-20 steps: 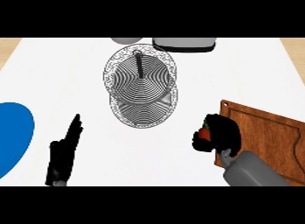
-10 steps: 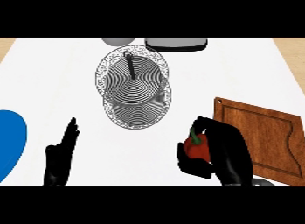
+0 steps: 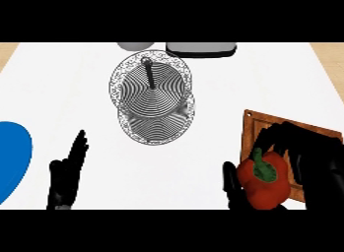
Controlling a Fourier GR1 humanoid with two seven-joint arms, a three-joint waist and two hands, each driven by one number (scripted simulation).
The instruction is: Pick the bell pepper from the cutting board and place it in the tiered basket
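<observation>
Bell pepper [image 3: 266, 186], glossy red, in right hand [image 3: 310, 151]

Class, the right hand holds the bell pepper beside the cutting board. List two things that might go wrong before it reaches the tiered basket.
1. The right hand wraps only part of the bell pepper, so it might slip during the carry.
2. The tiered basket has an upright centre post; the pepper could hit that or the rim and roll onto the counter.
</observation>
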